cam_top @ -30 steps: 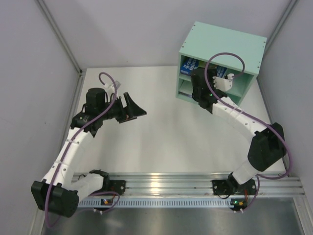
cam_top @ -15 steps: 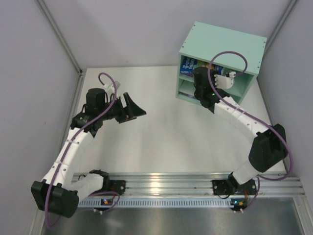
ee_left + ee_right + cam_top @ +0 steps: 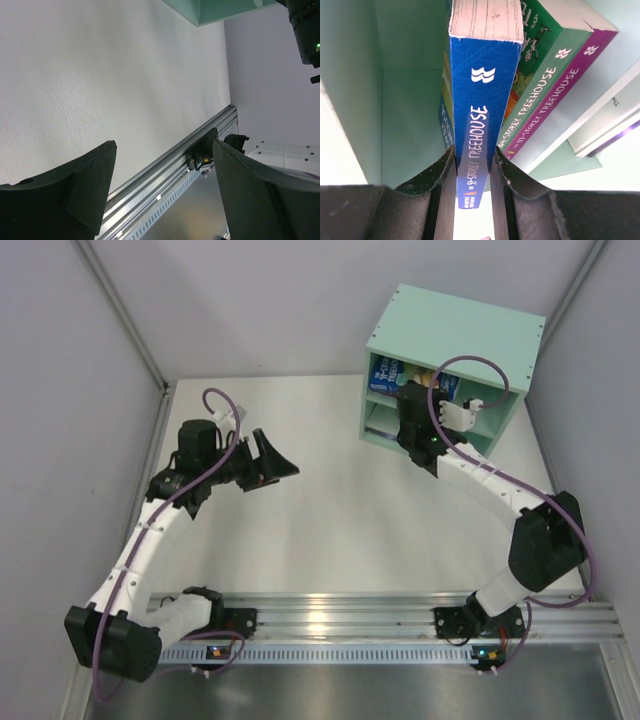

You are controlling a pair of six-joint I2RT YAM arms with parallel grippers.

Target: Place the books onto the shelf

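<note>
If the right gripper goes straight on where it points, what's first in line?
Right gripper, shut on the blue book, points into the shelf. The book's far edge would probably meet the shelf's back wall first; depth is unclear. The green book leans close beside.

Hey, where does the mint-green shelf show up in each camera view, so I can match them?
Top external: the shelf stands at the upper right, open front facing the arms.
Left wrist: the shelf is just a corner at the top edge.
Right wrist: the shelf shows as inner walls filling the background behind the books.
Shared landmark: the right arm, reaching into the shelf, its right gripper clamping the blue book.
</note>
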